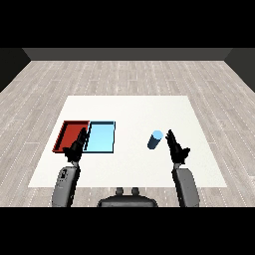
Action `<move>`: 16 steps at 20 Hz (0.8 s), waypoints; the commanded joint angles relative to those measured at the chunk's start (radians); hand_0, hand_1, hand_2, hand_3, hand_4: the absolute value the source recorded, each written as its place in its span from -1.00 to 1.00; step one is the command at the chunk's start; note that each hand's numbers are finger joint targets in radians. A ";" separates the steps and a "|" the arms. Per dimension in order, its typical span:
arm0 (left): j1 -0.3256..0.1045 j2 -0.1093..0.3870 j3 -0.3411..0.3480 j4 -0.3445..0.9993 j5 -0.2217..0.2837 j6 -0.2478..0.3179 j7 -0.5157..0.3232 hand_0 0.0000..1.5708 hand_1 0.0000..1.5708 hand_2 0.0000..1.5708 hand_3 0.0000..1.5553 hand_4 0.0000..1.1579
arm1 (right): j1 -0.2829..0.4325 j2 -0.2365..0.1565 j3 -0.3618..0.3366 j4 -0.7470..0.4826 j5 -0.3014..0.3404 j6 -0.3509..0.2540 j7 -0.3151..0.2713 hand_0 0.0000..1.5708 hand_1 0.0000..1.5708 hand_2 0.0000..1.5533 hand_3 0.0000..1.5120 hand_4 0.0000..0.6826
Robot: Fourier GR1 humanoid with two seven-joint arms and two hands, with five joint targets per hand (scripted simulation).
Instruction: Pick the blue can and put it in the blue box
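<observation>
Trays side by side, red tray and blue tray, blue can apart on table

Blue can right of blue tray

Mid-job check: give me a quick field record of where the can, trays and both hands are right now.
blue can: on the white table, right of both trays, not held
light blue tray: holds nothing, right of the red tray
red tray: holds nothing
right hand: open, just right of the can, apart from it
left hand: open, over the near edge where the trays meet
</observation>
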 commanded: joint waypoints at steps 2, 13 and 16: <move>0.011 -0.019 0.000 0.018 -0.021 -0.004 0.002 -1.00 -1.00 -1.00 -1.00 -1.00 | -0.058 -0.062 -0.081 0.066 -0.034 0.059 -0.006 -1.00 -1.00 -1.00 -1.00 -1.00; 0.083 -0.113 0.007 -0.018 0.062 -0.060 -0.422 -1.00 -1.00 -1.00 -1.00 -1.00 | -0.162 -0.151 -0.229 0.220 -0.263 0.344 -0.293 -1.00 -1.00 -1.00 -1.00 -1.00; 0.127 -0.120 0.003 -0.033 0.066 -0.071 -0.454 -1.00 -1.00 -1.00 -1.00 -1.00 | -0.184 -0.182 -0.253 0.271 -0.262 0.369 -0.312 -1.00 -1.00 -1.00 -1.00 -1.00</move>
